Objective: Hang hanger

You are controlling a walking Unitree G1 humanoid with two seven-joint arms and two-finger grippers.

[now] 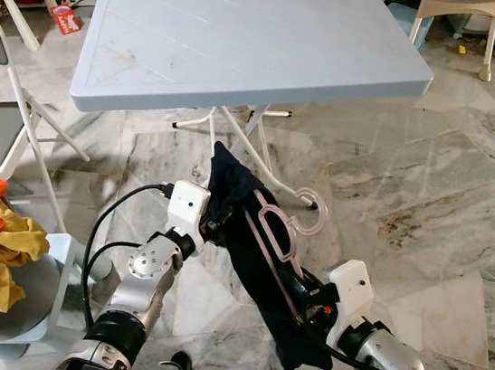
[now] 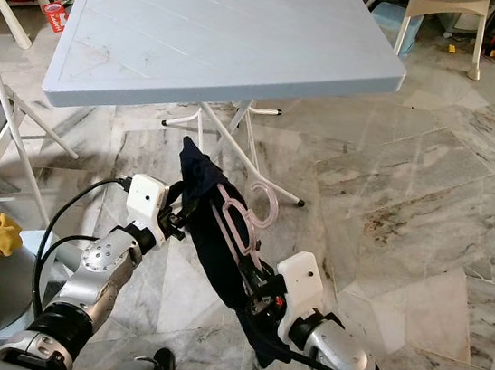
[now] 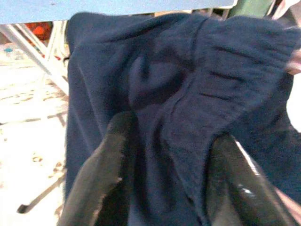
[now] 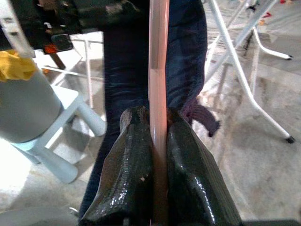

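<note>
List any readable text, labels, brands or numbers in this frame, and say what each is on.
No text reads clearly in any view.
Red packet on the floor past the table: white print, too small and blurred to read.
Hanger, dark garment, left gripper and right gripper: no markings visible.

Table (image 1: pixel 248 39) overhead, chair (image 1: pixel 0 125) leftward

The robot's two silver arms, jointed in rounded metal segments, each carried a white boxy wrist camera housing (image 1: pixel 188 206) trailing black cables (image 1: pixel 106 221), and ended in glossy black fingers (image 4: pixel 188 179).
</note>
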